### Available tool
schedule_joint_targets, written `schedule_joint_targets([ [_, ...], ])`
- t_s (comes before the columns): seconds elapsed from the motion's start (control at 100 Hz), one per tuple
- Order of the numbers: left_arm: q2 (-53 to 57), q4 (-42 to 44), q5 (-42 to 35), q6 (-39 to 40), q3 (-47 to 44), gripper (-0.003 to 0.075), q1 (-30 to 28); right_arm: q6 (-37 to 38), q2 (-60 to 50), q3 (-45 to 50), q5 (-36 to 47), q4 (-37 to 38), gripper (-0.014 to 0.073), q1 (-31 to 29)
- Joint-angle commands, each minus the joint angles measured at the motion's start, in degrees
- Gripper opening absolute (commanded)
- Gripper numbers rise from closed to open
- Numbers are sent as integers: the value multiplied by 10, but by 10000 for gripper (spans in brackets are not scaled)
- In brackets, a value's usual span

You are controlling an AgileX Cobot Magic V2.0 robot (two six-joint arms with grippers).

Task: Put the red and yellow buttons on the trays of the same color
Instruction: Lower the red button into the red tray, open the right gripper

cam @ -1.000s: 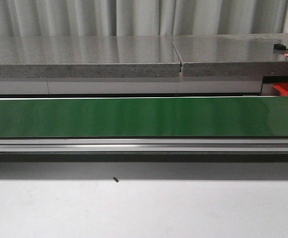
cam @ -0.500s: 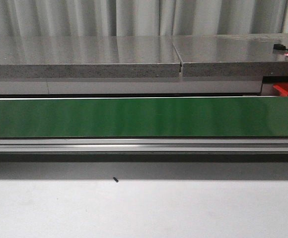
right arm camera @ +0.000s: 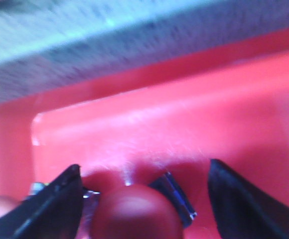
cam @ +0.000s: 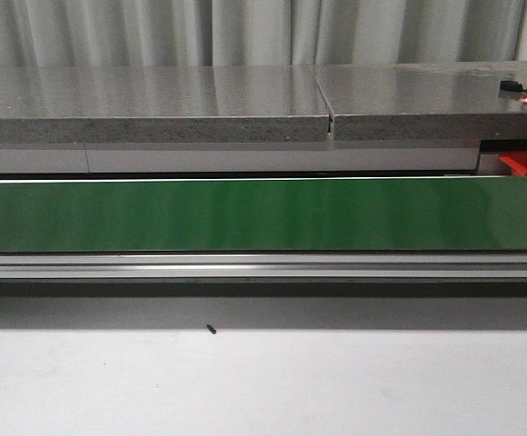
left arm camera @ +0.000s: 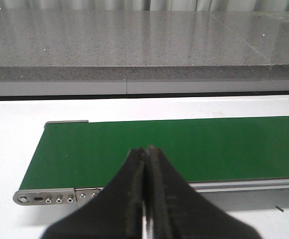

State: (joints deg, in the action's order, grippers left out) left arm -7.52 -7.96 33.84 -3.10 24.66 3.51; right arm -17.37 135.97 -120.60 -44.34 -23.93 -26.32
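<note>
No legible text, afaict; views blurry.

A plain dark green conveyor belt [cam: 263, 215] in a silver metal frame [cam: 263, 265] crosses a white tabletop [cam: 263, 386] — behind it, a speckled grey stone counter [cam: 154, 104]. Black gripper fingers [right arm camera: 50, 201] flank a glossy red round button [right arm camera: 136, 213] over a bright red plastic tray [right arm camera: 184, 119].

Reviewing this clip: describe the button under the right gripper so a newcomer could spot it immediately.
Look in the right wrist view at the red tray filling the frame. Low between the open right gripper sits the red button, a rounded dome darker than the tray floor.
</note>
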Motion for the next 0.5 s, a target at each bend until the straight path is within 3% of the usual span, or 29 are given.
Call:
schedule_joint_targets([
  [0.0, -6, -8, -43, 2, 14, -20, 4, -1, -63, -18, 16, -12, 548, -5],
  [0.49, -6, -8, -43, 2, 14, -20, 4, -46, -204, -19, -59, -12, 539, 17],
])
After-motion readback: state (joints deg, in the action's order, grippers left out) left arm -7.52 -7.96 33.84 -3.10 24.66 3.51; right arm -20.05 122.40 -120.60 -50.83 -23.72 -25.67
